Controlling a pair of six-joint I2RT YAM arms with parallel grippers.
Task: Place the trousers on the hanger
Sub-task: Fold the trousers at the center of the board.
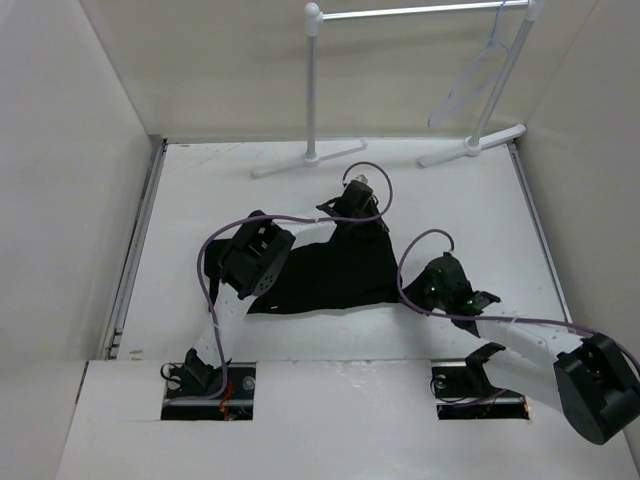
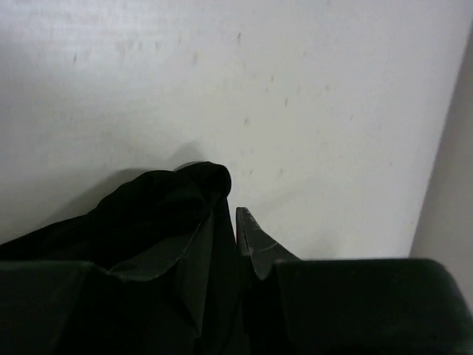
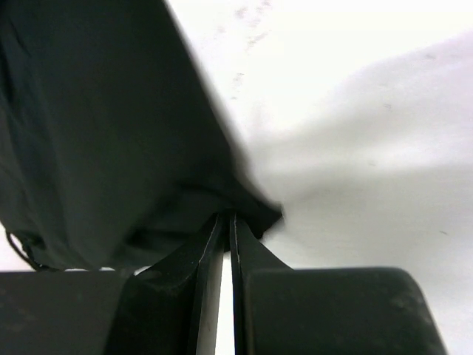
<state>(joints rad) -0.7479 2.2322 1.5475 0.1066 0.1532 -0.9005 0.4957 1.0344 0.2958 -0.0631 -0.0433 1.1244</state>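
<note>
Grips a fold of the black trousers (image 2: 159,203) tight in the left gripper (image 2: 233,216); pinches their edge between the tips of the right gripper (image 3: 228,217).

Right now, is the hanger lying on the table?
No, the hanger hangs by its hook from the bar of the rack at top right.

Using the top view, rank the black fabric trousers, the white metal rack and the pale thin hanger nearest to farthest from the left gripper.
1. Black fabric trousers: held by the left gripper.
2. White metal rack: left foot just behind.
3. Pale thin hanger: far right, on the rail.
</note>
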